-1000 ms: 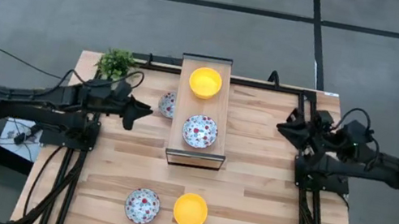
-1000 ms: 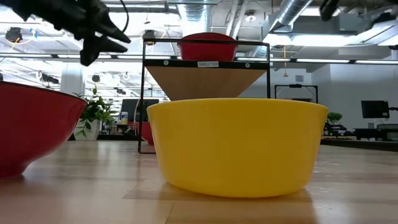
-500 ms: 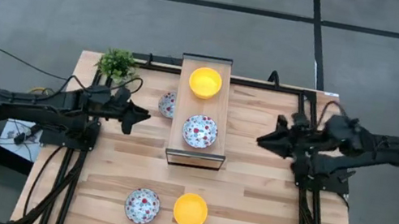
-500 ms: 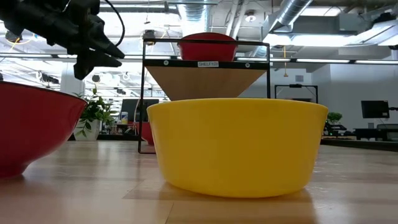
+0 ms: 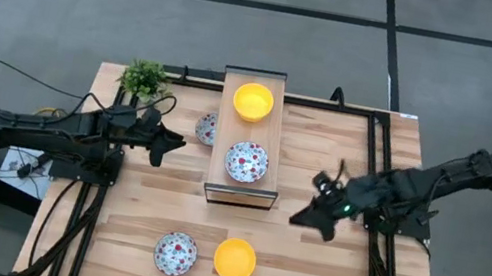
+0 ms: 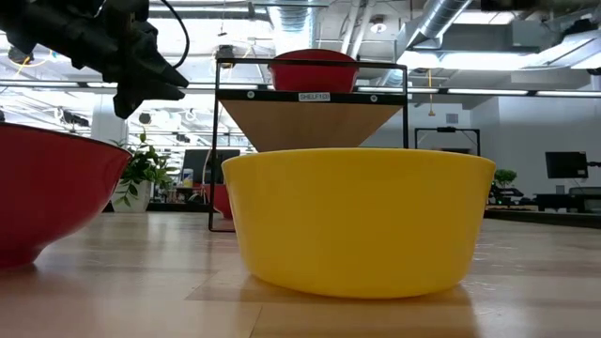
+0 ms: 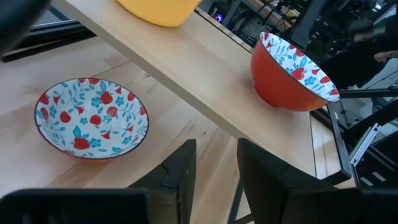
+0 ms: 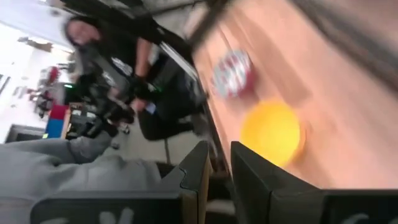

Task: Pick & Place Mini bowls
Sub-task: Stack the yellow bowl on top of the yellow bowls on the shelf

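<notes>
While both arms hung above the tabletop [image 5: 306, 260], two bowls sat side by side at its near edge: a patterned bowl [image 5: 176, 254] on the left and a yellow bowl [image 5: 235, 259] on the right. Farther in and right of them, the right gripper [image 5: 305, 217] hovered over bare wood near the shelf's near right corner, its fingers [image 8: 196, 163] a narrow gap apart and holding nothing. A wooden shelf [image 5: 240, 194] stood mid-table, carrying a second patterned bowl [image 5: 247, 162] toward its near end and a second yellow bowl [image 5: 253, 101] toward its far end. Just left of the shelf, a third patterned bowl [image 5: 206, 128] rested on the tabletop. The left gripper [image 5: 171, 142] hung close to that bowl's left, fingers [image 7: 180, 171] slightly parted and empty. A small potted plant [image 5: 143, 77] stood at the far left corner.
</notes>
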You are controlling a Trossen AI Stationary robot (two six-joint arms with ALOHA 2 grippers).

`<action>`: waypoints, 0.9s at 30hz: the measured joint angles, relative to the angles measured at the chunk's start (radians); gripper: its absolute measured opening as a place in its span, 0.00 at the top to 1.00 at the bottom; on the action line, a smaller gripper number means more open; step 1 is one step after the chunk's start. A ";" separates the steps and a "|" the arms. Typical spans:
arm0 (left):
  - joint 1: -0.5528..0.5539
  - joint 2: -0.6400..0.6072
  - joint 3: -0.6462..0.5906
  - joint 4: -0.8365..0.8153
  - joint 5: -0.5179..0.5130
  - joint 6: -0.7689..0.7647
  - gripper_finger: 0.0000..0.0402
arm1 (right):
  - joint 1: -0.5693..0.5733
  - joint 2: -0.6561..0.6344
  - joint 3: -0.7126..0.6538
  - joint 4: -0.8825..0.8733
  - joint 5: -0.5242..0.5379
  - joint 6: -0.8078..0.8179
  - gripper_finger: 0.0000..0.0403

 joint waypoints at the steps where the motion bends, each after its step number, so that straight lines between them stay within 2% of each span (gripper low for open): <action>1: 0.000 0.000 0.000 0.000 0.000 0.000 0.71 | 0.018 0.022 0.000 -0.010 0.000 0.044 0.86; 6: 0.000 0.000 0.000 0.000 0.000 0.031 0.71 | 0.086 0.132 0.000 -0.044 -0.010 0.274 0.86; 13: 0.000 0.000 0.000 0.000 -0.001 0.034 0.71 | 0.130 0.268 0.000 -0.016 -0.028 0.466 0.86; 21: 0.000 0.000 0.000 0.000 -0.001 0.034 0.71 | 0.134 0.412 0.000 0.145 -0.027 0.531 0.86; 27: 0.000 0.000 0.000 0.000 -0.001 0.034 0.71 | 0.139 0.499 0.000 0.161 -0.023 0.631 0.86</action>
